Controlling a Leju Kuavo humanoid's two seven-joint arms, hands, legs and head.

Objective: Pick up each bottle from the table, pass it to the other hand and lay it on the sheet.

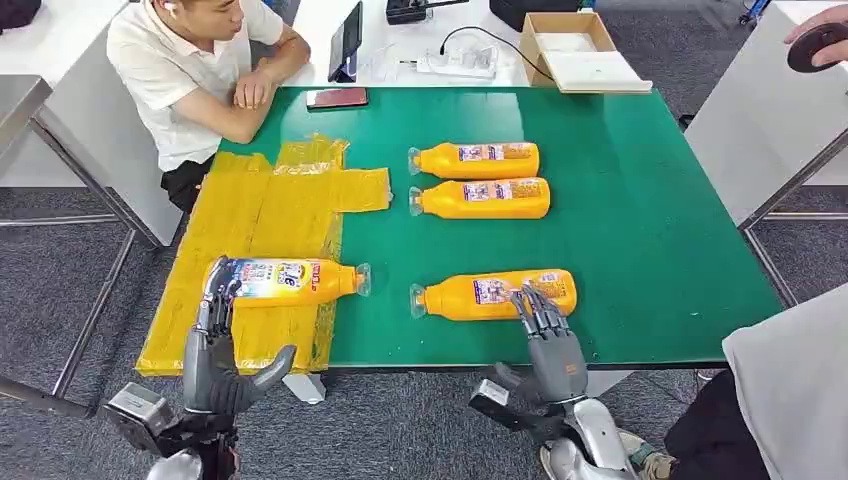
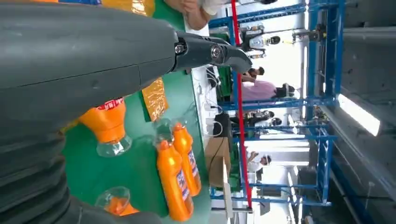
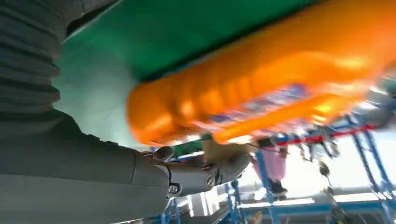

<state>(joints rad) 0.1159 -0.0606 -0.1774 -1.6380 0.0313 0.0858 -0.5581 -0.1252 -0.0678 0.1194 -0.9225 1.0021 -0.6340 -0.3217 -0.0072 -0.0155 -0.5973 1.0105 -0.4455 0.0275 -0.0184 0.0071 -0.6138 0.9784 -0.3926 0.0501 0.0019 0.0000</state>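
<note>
- Your left hand (image 1: 215,345): palm sideways over the yellow sheet (image 1: 262,215), fingers straight and close together, tips at the base end of the sheet bottle (image 1: 285,279). Nothing gripped. Thumb sticks out to the side.
- Your right hand (image 1: 553,340): at the near table edge, fingers extended, tips on or just over the base end of the nearest bottle (image 1: 495,294). Can't tell if it's touching or gripping; the right wrist view is motion-blurred, orange body close above the thumb.
- Count: four orange bottles, all lying on their sides with clear caps. One on the sheet, cap pointing right. Three on the green table (image 1: 640,200): nearest bottle by your right hand, plus a pair further back, rear bottle (image 1: 475,160) and second bottle (image 1: 482,198), just beside each other, caps left.
- One sheet, at the table's left side, overhanging the near edge.
- People: one seated person (image 1: 195,65) at the far left corner, arms on the table; another at right, cut off by the frame.
- One phone (image 1: 336,97) at the far table edge.
</note>
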